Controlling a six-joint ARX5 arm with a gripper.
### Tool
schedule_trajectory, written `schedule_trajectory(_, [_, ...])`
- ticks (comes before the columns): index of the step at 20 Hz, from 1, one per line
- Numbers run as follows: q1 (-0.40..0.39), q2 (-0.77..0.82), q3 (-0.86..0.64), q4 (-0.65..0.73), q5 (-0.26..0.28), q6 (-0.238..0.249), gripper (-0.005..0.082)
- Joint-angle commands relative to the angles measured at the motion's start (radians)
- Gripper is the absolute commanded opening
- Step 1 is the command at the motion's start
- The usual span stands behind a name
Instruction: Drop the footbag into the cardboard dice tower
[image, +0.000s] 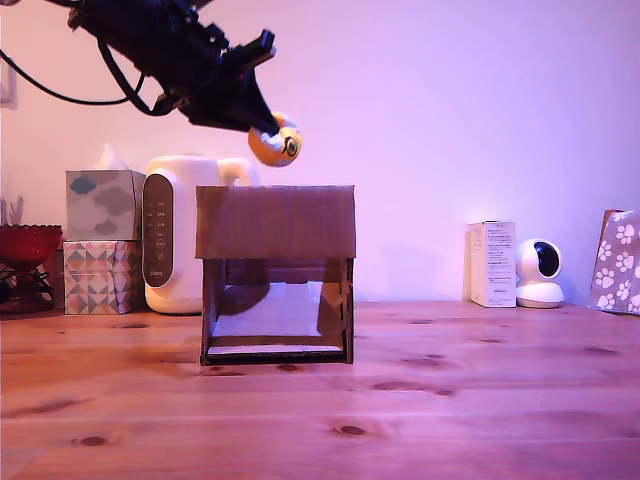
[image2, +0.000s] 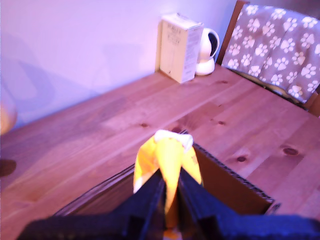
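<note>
And the gripper (image: 268, 135) is up high over the cardboard dice tower (image: 276, 272), jaws pinched nearly together with the footbag (image: 277, 141) squeezed between them. Look at the wrist view: the bag bulges out past the dark fingers (image2: 197, 202) in yellow folds, its fabric bunched where they bite, so it is soft and squashy, and I'd guess light and easy to deform (nothing here to crack or chip). A pinch across the middle suits it; it looks unlikely to slip.

In the exterior view the bag hangs at the claw's tip, clear above the tower's top edge, its dark round mark facing the camera. Squashed like this, its longer line runs out along the fingers.

Below, the tower's open top rim (image2: 235, 181) sits under the bag, and the wooden table (image: 480, 400) spreads beyond.
</note>
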Motion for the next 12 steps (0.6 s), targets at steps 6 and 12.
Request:
schedule_trajectory(6, [0.007,0.005,0.013,-0.005,0.006,0.002,0.0543])
schedule_trajectory(12, [0.007,-0.038,0.014,-0.119,0.006,0.032,0.0476])
